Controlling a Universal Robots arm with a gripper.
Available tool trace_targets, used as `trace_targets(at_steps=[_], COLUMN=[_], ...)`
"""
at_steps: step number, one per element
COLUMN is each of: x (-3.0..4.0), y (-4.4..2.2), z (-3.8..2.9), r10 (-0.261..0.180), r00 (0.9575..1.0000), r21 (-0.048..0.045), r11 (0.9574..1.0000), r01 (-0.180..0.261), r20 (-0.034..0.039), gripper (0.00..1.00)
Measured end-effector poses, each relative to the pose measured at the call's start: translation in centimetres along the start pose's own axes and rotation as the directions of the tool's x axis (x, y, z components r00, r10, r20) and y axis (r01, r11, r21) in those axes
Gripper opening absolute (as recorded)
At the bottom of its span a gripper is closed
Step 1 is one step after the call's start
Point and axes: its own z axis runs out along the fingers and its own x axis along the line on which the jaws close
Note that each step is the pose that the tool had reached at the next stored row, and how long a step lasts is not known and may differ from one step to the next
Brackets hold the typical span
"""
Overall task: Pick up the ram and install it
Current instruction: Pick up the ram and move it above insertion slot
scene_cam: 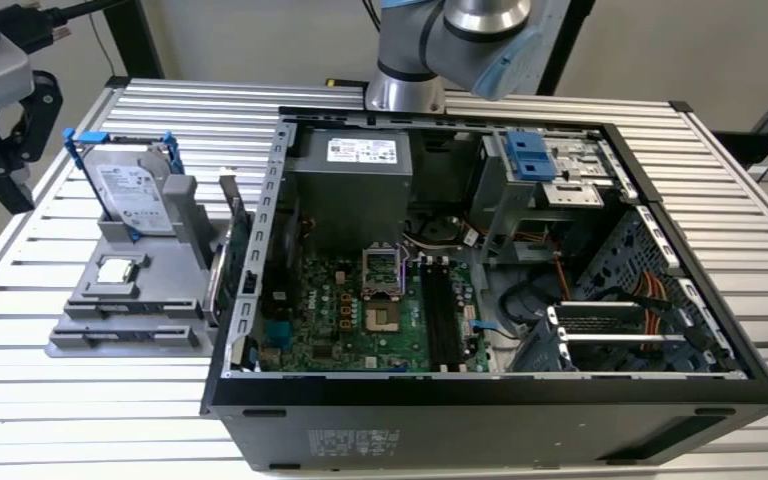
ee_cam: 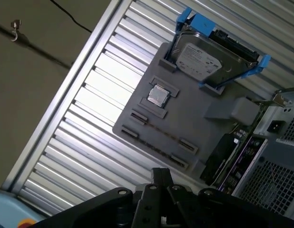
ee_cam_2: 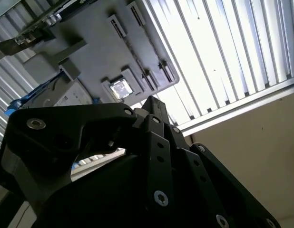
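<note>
In the exterior view the gripper [scene_cam: 17, 200] hangs at about ten o'clock, above the far corner of the counter [scene_cam: 91, 400]. It looks closed to a point and has hold of nothing.

Below it on the counter lies a grey holder [scene_cam: 131, 320], with a hard drive [scene_cam: 131, 195] standing upright at its twelve o'clock end. In the two long slotted mounts at the holder's six o'clock end, the ram [scene_cam: 236, 250] appears to stand on its long edge. It is well apart from the gripper and untouched. In the first wrist view it shows as two thin dark lines across the grey holder.

The ram is likely light and stiff but fragile, with bare chips and an edge of contacts. The safest hold is probably across its two flat faces near mid-length, up at the free long edge.

Inside the case, at about five o'clock on the board, the memory slots [scene_cam: 440, 320] look empty.
</note>
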Motion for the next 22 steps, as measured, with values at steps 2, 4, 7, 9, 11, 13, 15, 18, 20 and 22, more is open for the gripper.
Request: trace_targets(at_steps=[2, 4, 7, 9, 11, 13, 15, 18, 20, 22], x=[0.00, 0.00, 0.00, 0.00, 0.00, 0.00, 0.00, 0.00, 0.00, 0.00], y=[0.00, 0.00, 0.00, 0.00, 0.00, 0.00, 0.00, 0.00, 0.00, 0.00], z=[0.00, 0.00, 0.00, 0.00, 0.00, 0.00, 0.00, 0.00, 0.00, 0.00], r10=[-0.011, -0.023, -0.039, -0.049, -0.058, -0.068, -0.077, -0.092, -0.102, -0.113], r00=[0.9999, 0.9997, 0.9992, 0.9988, 0.9983, 0.9977, 0.9970, 0.9957, 0.9947, 0.9935], r21=[-0.0002, -0.0003, -0.0005, -0.0007, -0.0009, -0.0010, -0.0012, -0.0015, -0.0018, -0.0020], r11=[0.9999, 0.9997, 0.9992, 0.9988, 0.9983, 0.9977, 0.9970, 0.9957, 0.9948, 0.9936], r01=[0.011, 0.023, 0.039, 0.049, 0.058, 0.068, 0.077, 0.092, 0.102, 0.113], r20=[-0.0006, -0.0012, -0.0021, -0.0026, -0.0030, -0.0035, -0.0039, -0.0046, -0.0051, -0.0057], gripper=[0.00, 0.00, 0.00, 0.00, 0.00, 0.00, 0.00, 0.00, 0.00, 0.00])
